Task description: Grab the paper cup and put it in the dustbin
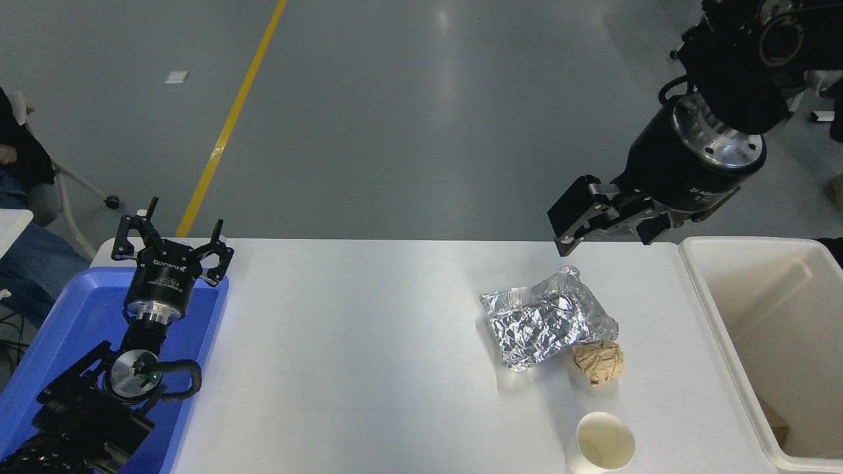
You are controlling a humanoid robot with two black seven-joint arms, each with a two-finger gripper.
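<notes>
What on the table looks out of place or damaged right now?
Nothing spilled. The paper cup stands upright at the near edge. A crumpled foil bag and a brown paper wad lie touching mid-table, loose litter. The right gripper hangs high beside the dustbin.

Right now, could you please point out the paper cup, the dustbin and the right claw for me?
paper cup (604,442), head view, on its pale inside.
dustbin (697,275), head view, on the left rim.
right claw (571,232), head view, between its fingertips, above the table's far edge.
</notes>
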